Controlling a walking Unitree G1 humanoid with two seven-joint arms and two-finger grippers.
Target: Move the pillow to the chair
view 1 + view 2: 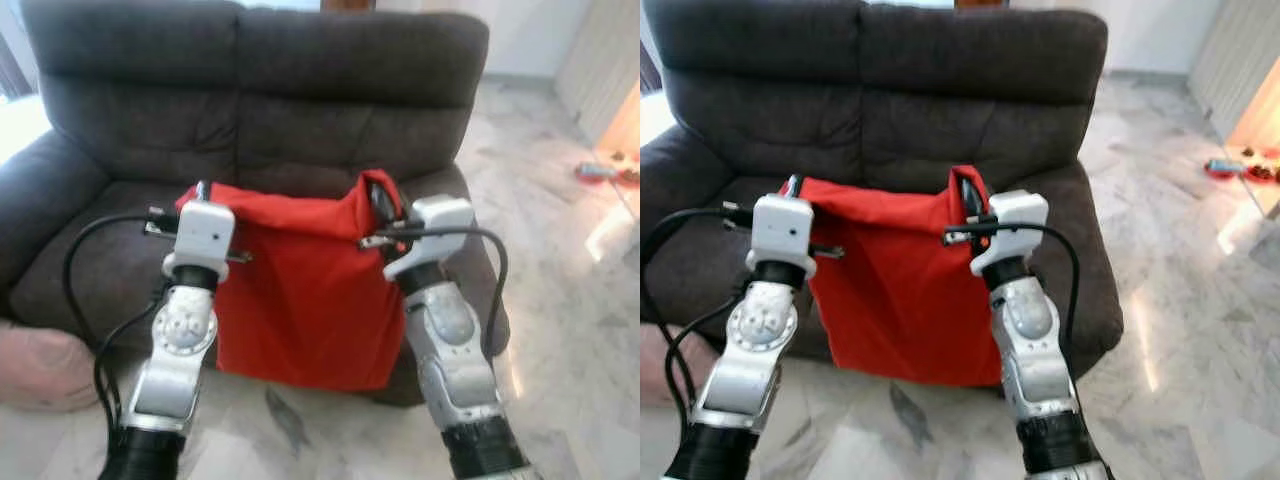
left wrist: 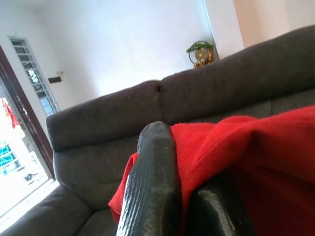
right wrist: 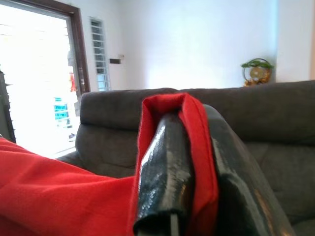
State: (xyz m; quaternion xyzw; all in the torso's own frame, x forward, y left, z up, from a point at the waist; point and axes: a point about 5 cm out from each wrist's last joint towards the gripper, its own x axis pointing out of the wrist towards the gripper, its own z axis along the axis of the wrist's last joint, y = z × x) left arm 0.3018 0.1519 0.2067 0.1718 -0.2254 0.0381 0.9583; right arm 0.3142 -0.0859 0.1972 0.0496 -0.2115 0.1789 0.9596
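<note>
Pillow [image 1: 305, 290] before sofa [image 1: 300, 90] (mid-air)

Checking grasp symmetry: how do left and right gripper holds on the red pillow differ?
The left gripper pinches the red pillow at its flat upper left corner; the right gripper clamps a bunched fold that stands higher, at the upper right corner. Both are shut on fabric, holding the pillow hanging before the grey sofa.

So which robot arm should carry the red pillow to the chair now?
Neither alone, probably both. The left gripper pinches one top corner of the red pillow and the right gripper pinches the other, so it hangs evenly in front of the sofa.
</note>
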